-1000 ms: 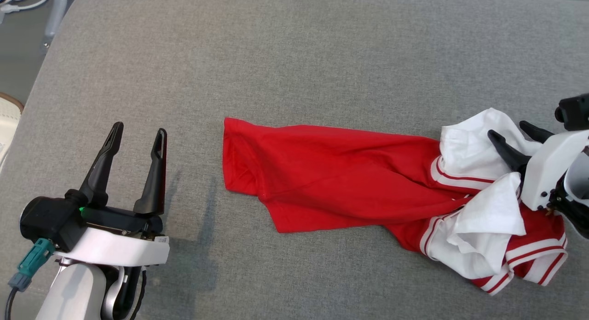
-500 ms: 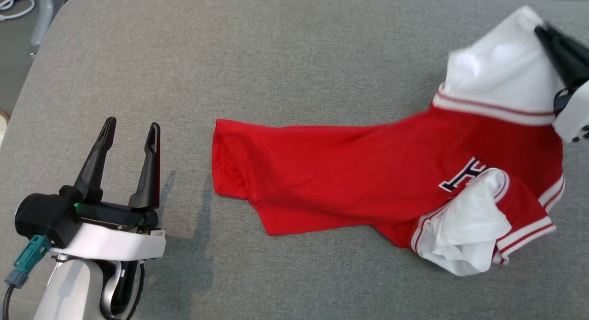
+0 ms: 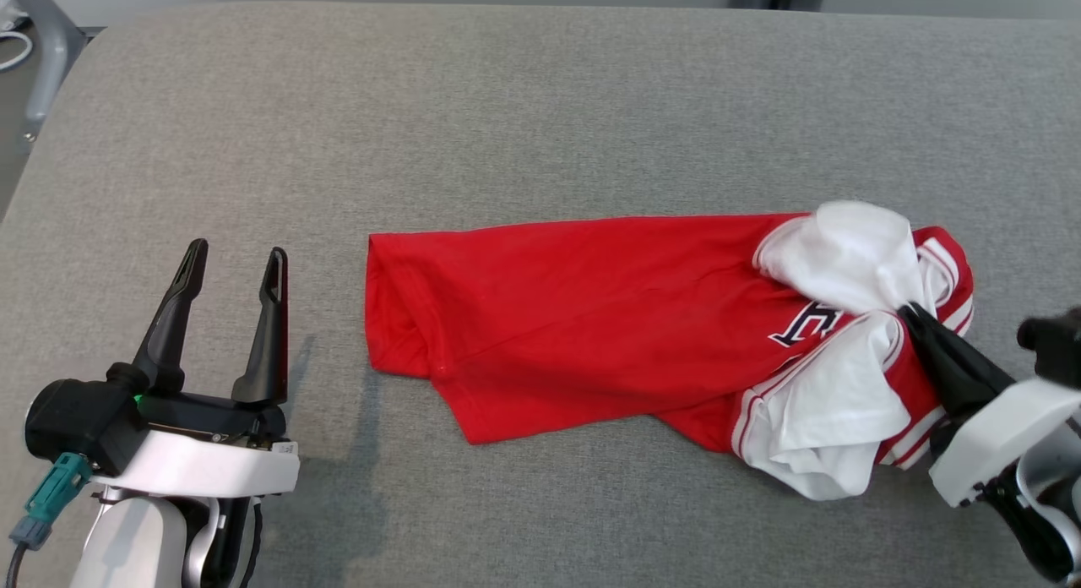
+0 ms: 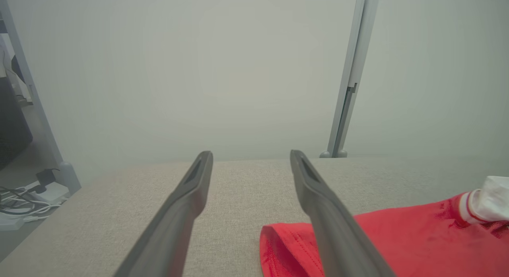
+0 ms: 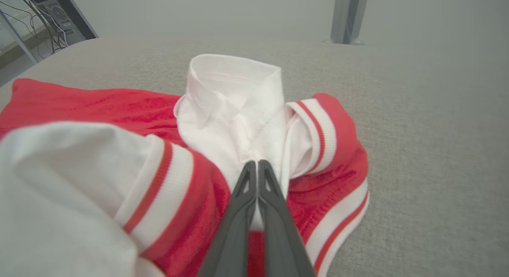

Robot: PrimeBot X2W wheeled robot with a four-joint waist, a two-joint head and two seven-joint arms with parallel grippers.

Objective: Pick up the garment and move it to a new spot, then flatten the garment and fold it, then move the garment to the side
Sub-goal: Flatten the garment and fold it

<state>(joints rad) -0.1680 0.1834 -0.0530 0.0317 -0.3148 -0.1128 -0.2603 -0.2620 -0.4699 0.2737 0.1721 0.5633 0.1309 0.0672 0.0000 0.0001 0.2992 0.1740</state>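
A red garment (image 3: 591, 318) with white sleeves and red-and-white striped trim lies crumpled across the grey padded surface (image 3: 507, 106), its hem end to the left and its bunched sleeves to the right. My right gripper (image 3: 908, 313) is shut on a fold of the white sleeve (image 5: 234, 106) at the garment's (image 5: 79, 106) right end, with cloth pinched between the fingertips (image 5: 254, 165). My left gripper (image 3: 232, 258) stands open to the left of the hem, apart from it, with nothing between its fingers; its own view shows the hem of the garment (image 4: 397, 237) at the lower right of the left gripper (image 4: 250, 153).
The padded surface's left edge (image 3: 34, 174) drops to the floor, where a metal leg (image 3: 42, 56) stands. A grey post (image 4: 348, 82) rises behind the surface's far edge. Cables (image 4: 24, 201) lie on the floor at the left.
My right gripper shut on the white sleeve, lifted it up and away, then brought it back down to the near right. The garment's right end got rearranged. The left arm stayed put; the camera shifted.
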